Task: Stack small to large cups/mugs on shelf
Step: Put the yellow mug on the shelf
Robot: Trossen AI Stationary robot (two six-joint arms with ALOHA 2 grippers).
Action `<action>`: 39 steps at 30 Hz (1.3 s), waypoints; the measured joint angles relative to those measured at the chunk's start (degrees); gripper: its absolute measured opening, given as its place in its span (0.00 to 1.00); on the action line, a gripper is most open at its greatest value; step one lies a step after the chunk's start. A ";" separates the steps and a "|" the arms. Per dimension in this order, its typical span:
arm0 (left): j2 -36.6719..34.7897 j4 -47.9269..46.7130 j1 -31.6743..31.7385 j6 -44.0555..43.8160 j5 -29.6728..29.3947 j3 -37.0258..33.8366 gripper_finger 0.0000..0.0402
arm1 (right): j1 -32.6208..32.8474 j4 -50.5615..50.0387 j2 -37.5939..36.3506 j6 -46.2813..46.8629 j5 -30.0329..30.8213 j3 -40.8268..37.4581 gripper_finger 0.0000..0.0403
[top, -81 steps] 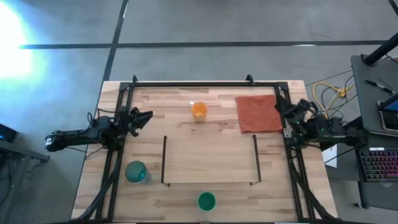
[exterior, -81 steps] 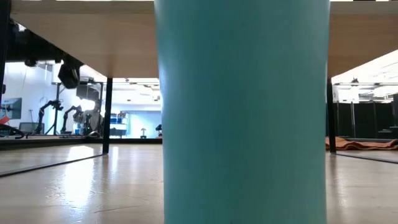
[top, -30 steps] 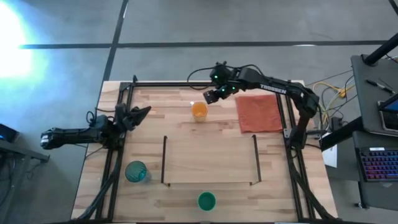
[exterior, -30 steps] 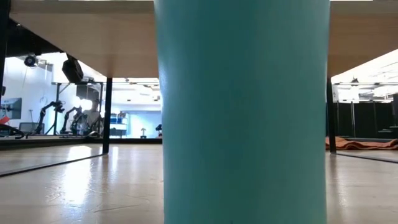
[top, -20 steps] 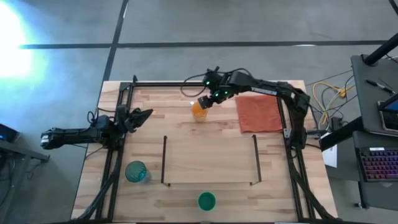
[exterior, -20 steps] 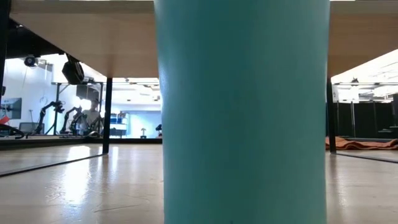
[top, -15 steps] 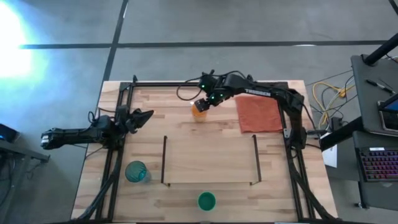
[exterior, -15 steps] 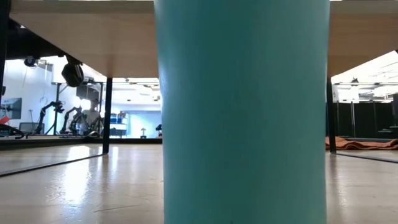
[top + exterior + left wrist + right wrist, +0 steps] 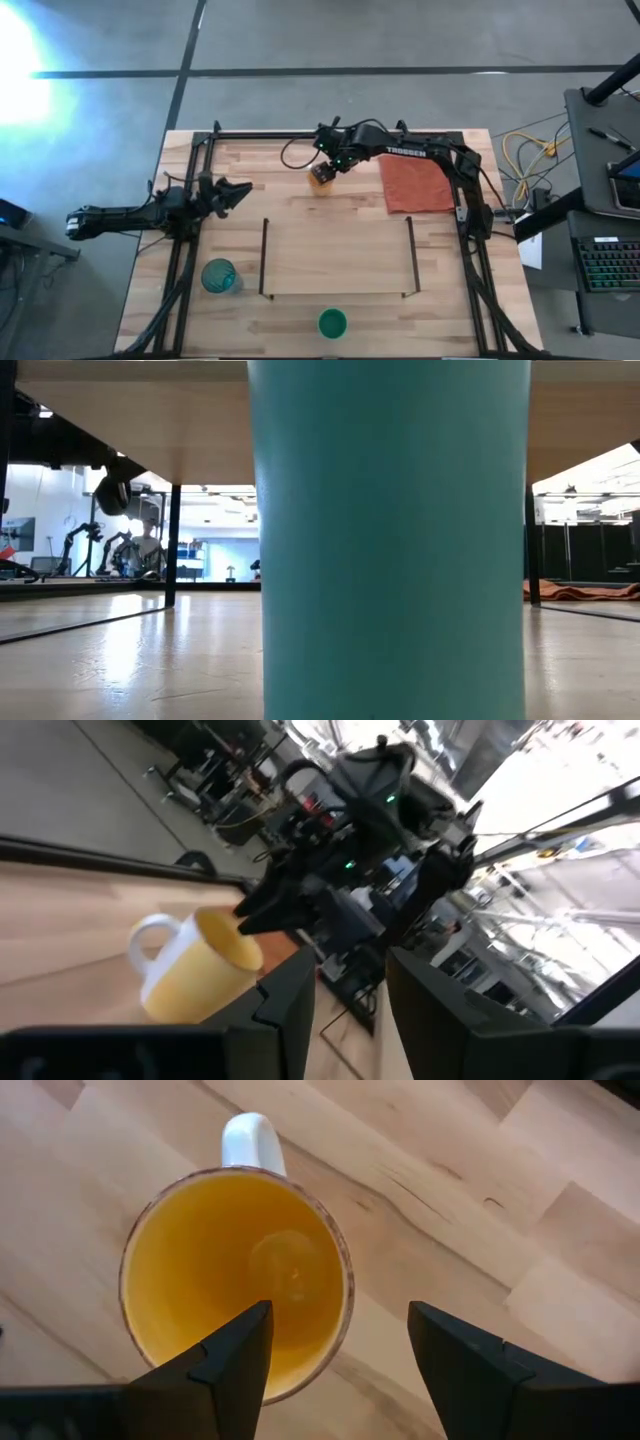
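Note:
The orange mug (image 9: 319,180) stands upright on the wood at the far middle, its pale handle (image 9: 250,1138) showing in the right wrist view. My right gripper (image 9: 340,1320) hangs open just above the mug, pointing down. One finger (image 9: 235,1355) is over the mug's hollow and the other (image 9: 455,1355) is outside its wall. My left gripper (image 9: 238,190) waits open at the table's left, facing the mug (image 9: 195,970). The teal tumbler (image 9: 219,276) stands near left. The green cup (image 9: 332,323) stands at the near edge. The shelf (image 9: 338,258) lies between two dark bars.
A red-orange cloth (image 9: 415,182) lies flat at the far right, beside the mug. A black frame (image 9: 300,135) runs round the table's far and side edges. In the low view the cup at the near edge (image 9: 390,540) fills the middle and hides the far table.
My right gripper has travelled from the right side toward the table's middle, coming down over the orange mug until its fingers straddle the mug's wall. The mug, tumbler and green cup have stayed where they were.

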 joint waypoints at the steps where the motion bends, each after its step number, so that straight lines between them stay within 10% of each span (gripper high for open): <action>1: 0.02 -0.50 0.00 0.03 -0.05 0.00 0.28 | 0.02 0.00 0.00 0.01 0.25 0.00 0.56; 18: 0.59 -3.83 0.00 0.49 -0.26 0.00 0.28 | -0.49 -0.21 2.80 -3.98 2.13 0.04 0.51; 31: 0.89 -3.81 0.00 0.49 -0.37 0.00 0.28 | -1.05 -0.01 2.78 -22.91 2.60 0.04 0.06; 39: 0.89 -3.79 0.00 0.49 -0.56 0.00 0.28 | -1.01 1.03 2.79 -47.52 3.29 2.46 0.04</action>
